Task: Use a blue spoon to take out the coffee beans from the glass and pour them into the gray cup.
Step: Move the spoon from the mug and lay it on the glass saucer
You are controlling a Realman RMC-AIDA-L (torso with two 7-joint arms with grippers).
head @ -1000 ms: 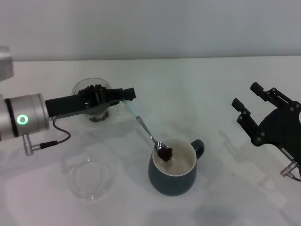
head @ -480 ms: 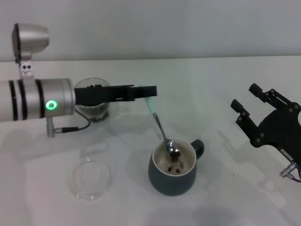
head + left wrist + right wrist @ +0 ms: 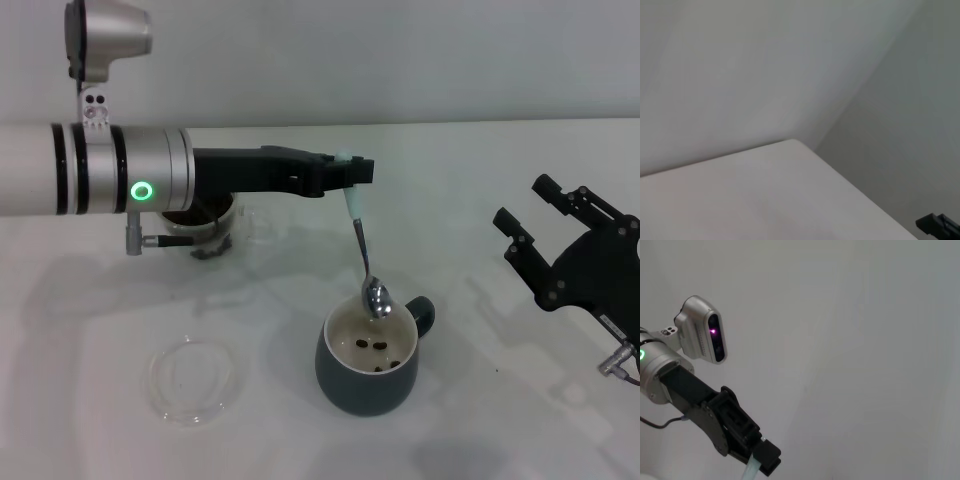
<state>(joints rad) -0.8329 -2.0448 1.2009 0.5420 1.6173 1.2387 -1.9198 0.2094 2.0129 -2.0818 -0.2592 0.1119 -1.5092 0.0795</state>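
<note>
Now the left end effector, pinching the blue spoon by its handle, has swung right and tipped it steeply; the bowl hangs empty over the gray cup, where the coffee beans have dropped. One scoop is delivered; the glass far left holds more. The right end effector waits spread, well right.

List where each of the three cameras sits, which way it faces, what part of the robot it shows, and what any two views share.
Head view: on the robot's head, facing forward and down at the table; shows both arms, the left gripper holding the blue spoon over the gray cup, and the right gripper idle.
Left wrist view: faces wall and table edge; almost no robot visible.
Right wrist view: faces the left gripper against the wall.
Shared: head and right wrist views both show the left gripper and spoon handle.
</note>
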